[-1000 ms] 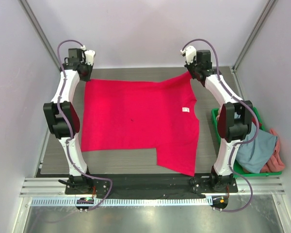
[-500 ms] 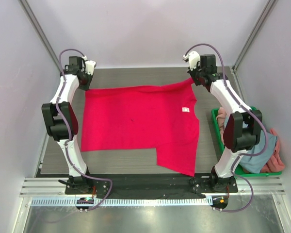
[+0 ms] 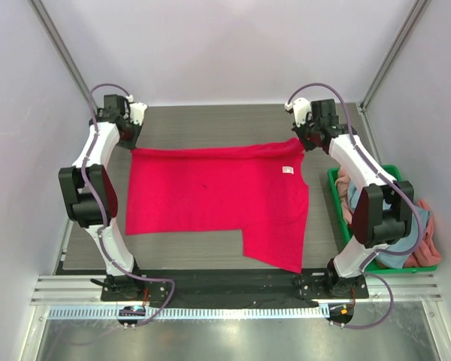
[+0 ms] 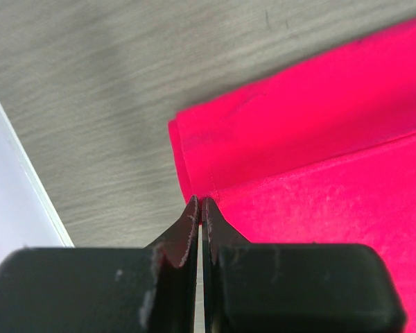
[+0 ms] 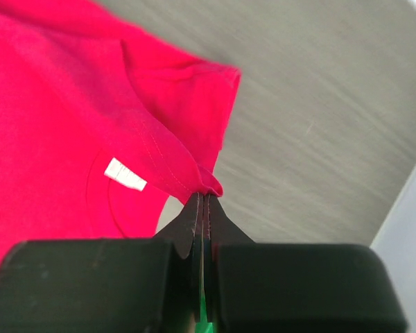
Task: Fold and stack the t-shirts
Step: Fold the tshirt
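**Meanwhile: both hands pinch the far corners of the crimson shirt**

The crimson t-shirt [image 3: 210, 195] lies spread across the grey worktop [image 3: 210, 124], and it is the mark for everything else. At its far-left corner the left hand [image 4: 200, 204] has its two fingers pressed together on the cloth. The left wrist view shows the hemmed corner nipped right at the fingertips, with a second red layer lying just beneath the hem. At the shirt's far-right corner the right hand [image 5: 204, 197] is likewise clamped on a small fold of red fabric, close by the short sleeve. A white label [image 5: 125, 173] sits inside the neckline, a little nearer than that pinch.

From above, the shirt's far edge runs almost straight between the two pinched corners. Its near edge is stepped: the left part ends sooner, while the right part reaches further towards the arm bases as a slanted flap.

Just beside the shirt's right side stands a green crate [image 3: 410, 268]. It holds a grey-blue shirt [image 3: 395, 250] and a salmon-pink shirt [image 3: 428, 241], both crumpled, with the pink one spilling over the crate wall furthest from the crimson shirt.
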